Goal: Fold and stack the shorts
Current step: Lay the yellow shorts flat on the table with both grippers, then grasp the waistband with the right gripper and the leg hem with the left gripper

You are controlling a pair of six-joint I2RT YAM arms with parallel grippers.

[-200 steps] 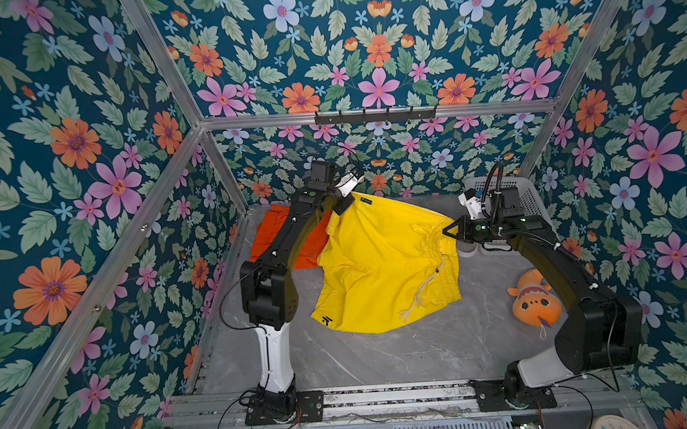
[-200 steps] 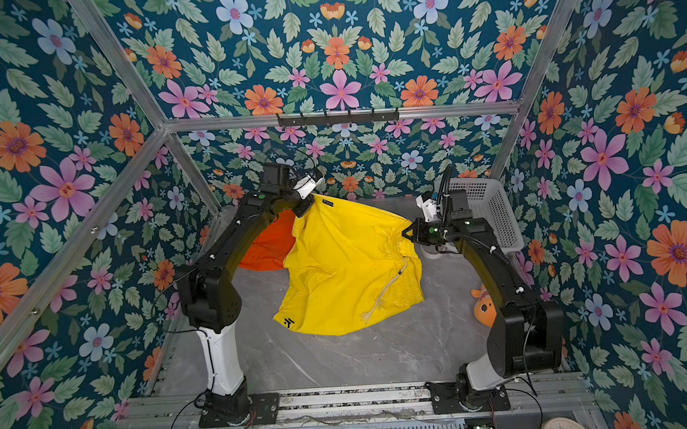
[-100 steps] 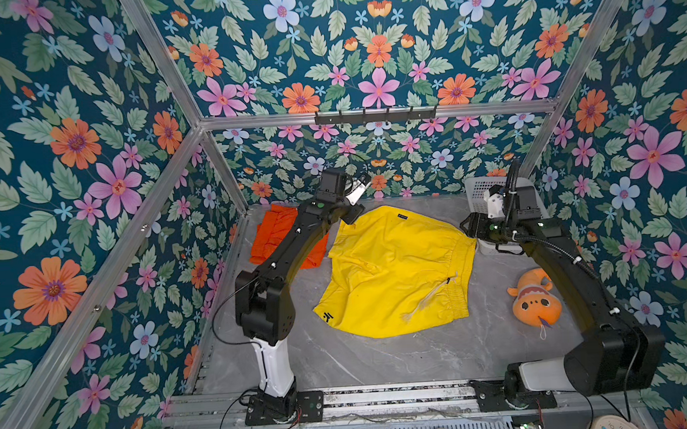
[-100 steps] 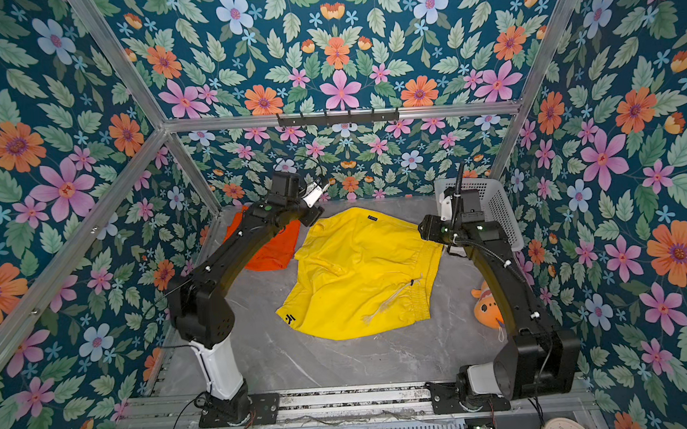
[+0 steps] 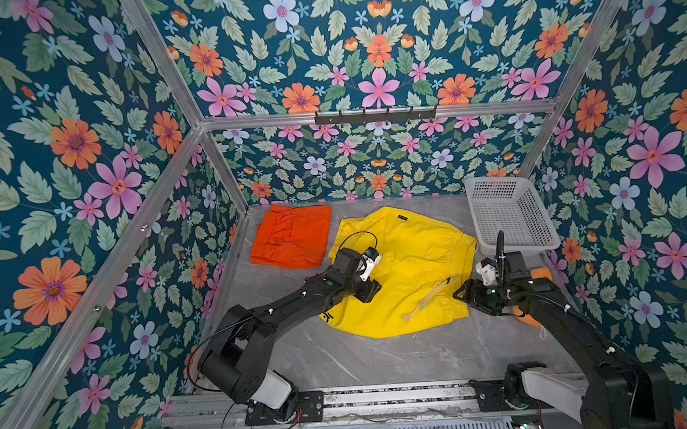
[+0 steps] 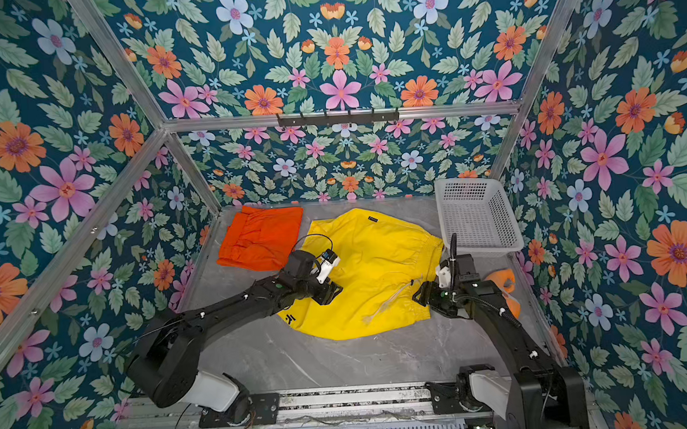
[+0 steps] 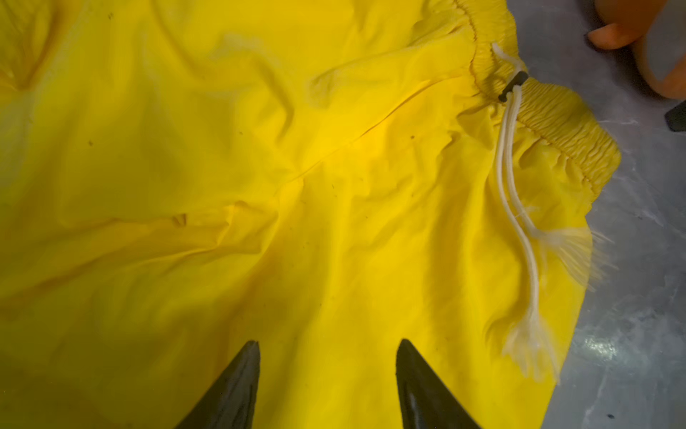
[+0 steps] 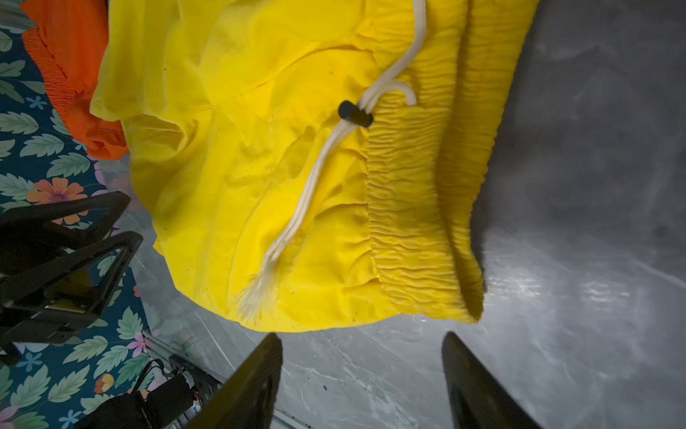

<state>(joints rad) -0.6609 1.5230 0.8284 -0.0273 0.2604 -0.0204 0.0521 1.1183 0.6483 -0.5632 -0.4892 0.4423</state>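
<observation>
Both arms have released the yellow shorts (image 5: 401, 269), now spread flat. Folded orange shorts (image 5: 294, 236) lie beyond your left gripper (image 7: 327, 343), which hovers parted and empty over yellow fabric. Your right gripper (image 8: 362, 336), also parted and empty, sits just short of the waistband (image 8: 408, 185). Folding likely comes next, so regrasp an edge.

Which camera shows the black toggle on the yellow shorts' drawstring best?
The right wrist view: the black toggle is large and sharp on the drawstring. The left wrist view shows it smaller; both top views, barely a speck.
</observation>
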